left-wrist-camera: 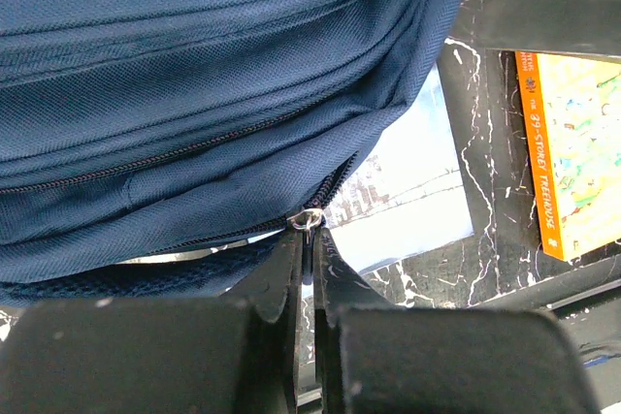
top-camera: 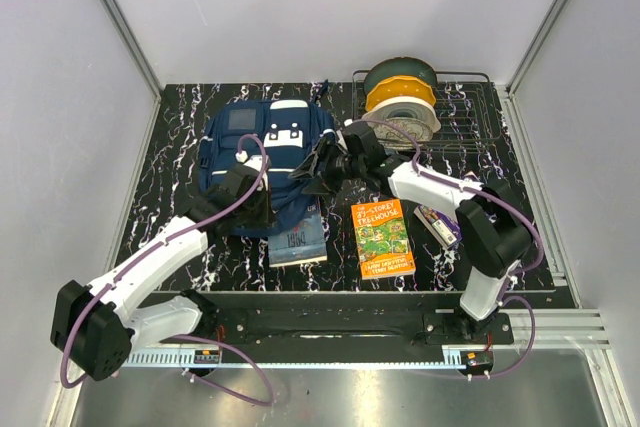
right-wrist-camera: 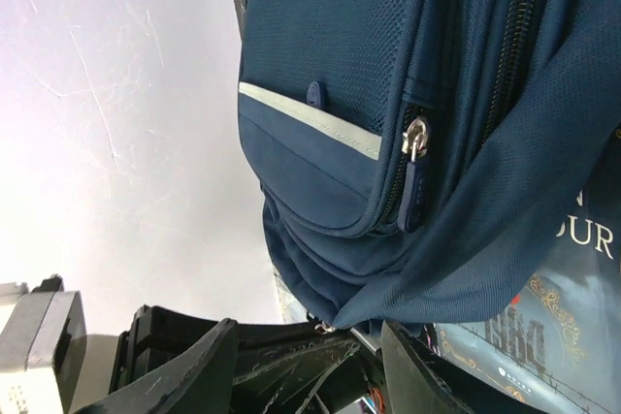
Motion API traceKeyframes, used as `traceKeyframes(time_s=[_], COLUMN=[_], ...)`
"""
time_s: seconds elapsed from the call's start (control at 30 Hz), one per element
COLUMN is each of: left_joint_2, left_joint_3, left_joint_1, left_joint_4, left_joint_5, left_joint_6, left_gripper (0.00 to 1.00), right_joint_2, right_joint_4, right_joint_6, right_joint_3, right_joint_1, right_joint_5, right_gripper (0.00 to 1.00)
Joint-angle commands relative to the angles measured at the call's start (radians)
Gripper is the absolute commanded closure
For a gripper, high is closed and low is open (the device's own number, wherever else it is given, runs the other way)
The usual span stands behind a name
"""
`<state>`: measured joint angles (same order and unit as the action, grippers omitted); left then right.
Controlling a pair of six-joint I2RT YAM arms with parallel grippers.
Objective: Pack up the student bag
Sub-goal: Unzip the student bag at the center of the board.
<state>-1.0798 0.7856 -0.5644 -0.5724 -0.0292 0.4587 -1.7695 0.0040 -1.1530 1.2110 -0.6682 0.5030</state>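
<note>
Worktop [top-camera: 175,179]: left hand [left-wrist-camera: 309,241] pinched shut on the zip pull [left-wrist-camera: 309,219] of the navy student bag [top-camera: 262,147] lying left of centre, book [top-camera: 300,242] lying partly under its near edge, right hand [right-wrist-camera: 309,351] open, empty beside it; zipping now would leave that book outside.

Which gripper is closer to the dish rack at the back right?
Right. The right gripper sits at the backpack's right side, diagonally in front of the dish rack; the left gripper is farther, on a zipper pull at its near edge.

A lab test cell: plain white walls [top-camera: 330,7], aluminium framing [top-camera: 120,22], black marbled table [top-camera: 170,177].
</note>
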Motion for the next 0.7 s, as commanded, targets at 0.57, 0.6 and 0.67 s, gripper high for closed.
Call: traceKeyframes(time_s=[0.57, 0.6, 0.67], left_joint_2=[0.021, 0.02, 0.02], left_joint_3=[0.078, 0.08, 0.083], left_joint_1=[-0.035, -0.037, -0.038], left_joint_4=[0.108, 0.108, 0.111], left_joint_5=[0.063, 0.063, 0.06], left_joint_6=[-0.031, -0.031, -0.031], left_gripper=[1.0, 1.0, 1.0], right_joint_2=[-0.093, -0.094, -0.099], right_joint_4=[0.062, 0.056, 0.057], right_joint_6=[-0.06, -0.059, -0.057], right_joint_3=[0.048, 0.05, 0.048], right_joint_1=[-0.047, -0.045, -0.048], right_joint_5=[-0.081, -0.084, -0.086], right_gripper=[0.47, 0.48, 0.5])
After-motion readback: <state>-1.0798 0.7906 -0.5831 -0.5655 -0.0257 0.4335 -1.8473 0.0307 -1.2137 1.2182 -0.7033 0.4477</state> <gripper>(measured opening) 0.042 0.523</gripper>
